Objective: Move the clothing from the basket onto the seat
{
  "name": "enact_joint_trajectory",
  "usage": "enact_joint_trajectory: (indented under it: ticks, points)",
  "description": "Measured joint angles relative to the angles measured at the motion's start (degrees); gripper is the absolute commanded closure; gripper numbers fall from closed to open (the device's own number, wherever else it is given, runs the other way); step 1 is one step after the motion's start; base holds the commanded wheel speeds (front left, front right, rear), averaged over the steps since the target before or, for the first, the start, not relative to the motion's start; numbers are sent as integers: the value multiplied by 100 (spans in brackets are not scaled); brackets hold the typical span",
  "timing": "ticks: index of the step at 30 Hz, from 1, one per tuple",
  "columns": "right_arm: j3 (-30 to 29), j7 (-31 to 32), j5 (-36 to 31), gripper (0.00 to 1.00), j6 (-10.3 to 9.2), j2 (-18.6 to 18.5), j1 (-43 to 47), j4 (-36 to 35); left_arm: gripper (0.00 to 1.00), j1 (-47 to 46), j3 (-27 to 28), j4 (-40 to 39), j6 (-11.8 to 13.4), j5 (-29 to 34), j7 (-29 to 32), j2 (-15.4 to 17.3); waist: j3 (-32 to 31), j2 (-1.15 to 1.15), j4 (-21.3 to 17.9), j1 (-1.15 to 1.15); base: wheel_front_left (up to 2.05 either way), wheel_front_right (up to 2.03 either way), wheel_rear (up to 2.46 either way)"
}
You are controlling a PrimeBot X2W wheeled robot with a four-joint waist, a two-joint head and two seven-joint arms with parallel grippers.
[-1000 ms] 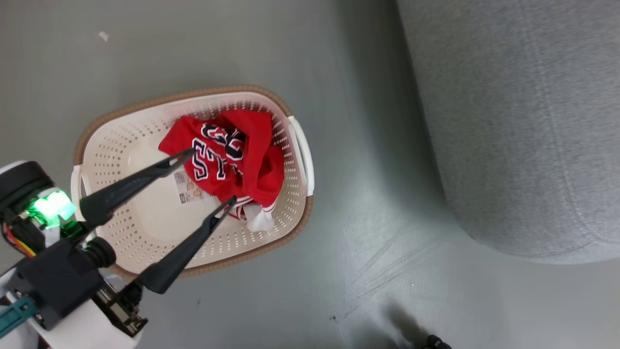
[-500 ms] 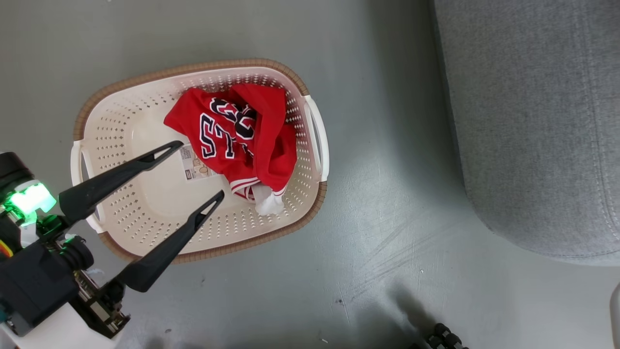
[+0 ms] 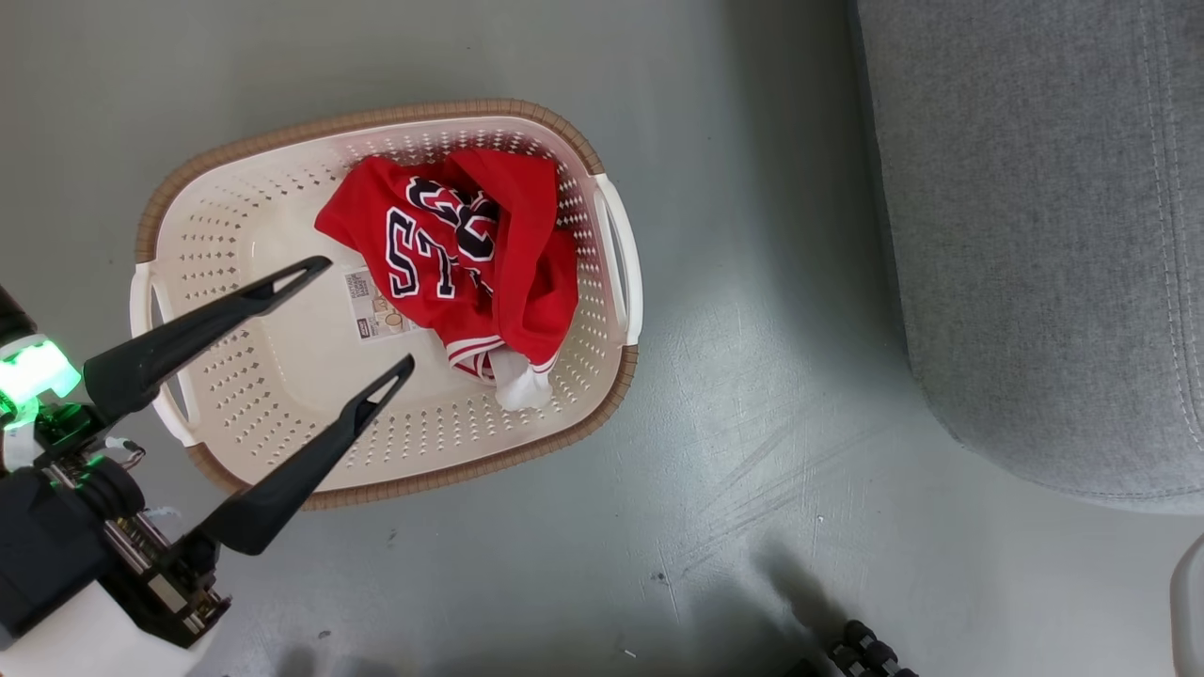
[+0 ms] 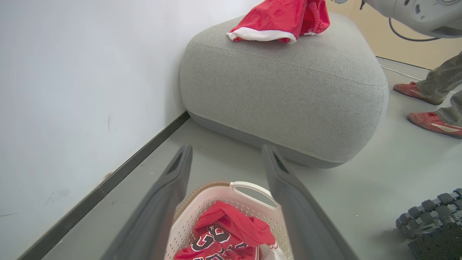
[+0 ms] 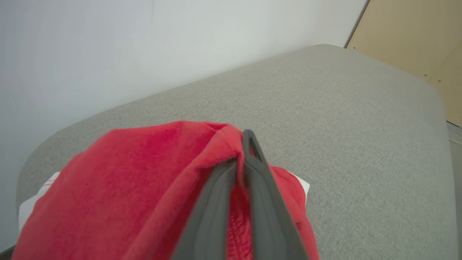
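Since earlier: left gripper (image 3: 367, 312), spread wide, sits back off jersey (image 3: 442, 254); jersey lies crumpled in basket (image 3: 282, 138); right gripper (image 5: 242, 148) pinches plain garment (image 5: 126, 173) on seat (image 5: 343, 126).

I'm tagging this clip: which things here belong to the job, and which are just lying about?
Job: jersey, plain red garment, basket, seat.
Lying about: black ridged object, a person's red shoes.

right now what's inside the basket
A bunched red jersey with black-and-white letters lies at one end of the basket. It covers an edge of the paper label on the basket floor. Anything beneath the jersey is hidden.
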Motion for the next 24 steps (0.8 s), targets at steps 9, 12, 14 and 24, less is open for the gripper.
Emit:
enact_joint_trajectory:
  ticks: [9, 12, 14, 24]
  points:
    - [-45, -57, 165, 0, 0, -24, 544, -82, 0, 0, 15, 151, -7, -1, -165, -5, -121, 0, -28, 0, 0, 0, 0]
    - [55, -100, 396, 0, 0, -47, 673, 1, 0, 0, 36, 221, -7, -1, -224, -37, -181, 0, -33, 0, 0, 0, 0]
    - [154, -158, 590, 0, 0, -46, 777, 74, 0, 0, 67, 266, -5, -20, -296, -67, -224, 0, -30, 0, 0, 0, 0]
    - [840, -359, 1638, 0, 0, -60, 1482, 181, 0, 2, 277, 636, 80, -136, -566, -232, -493, 0, 48, 0, 0, 0, 0]
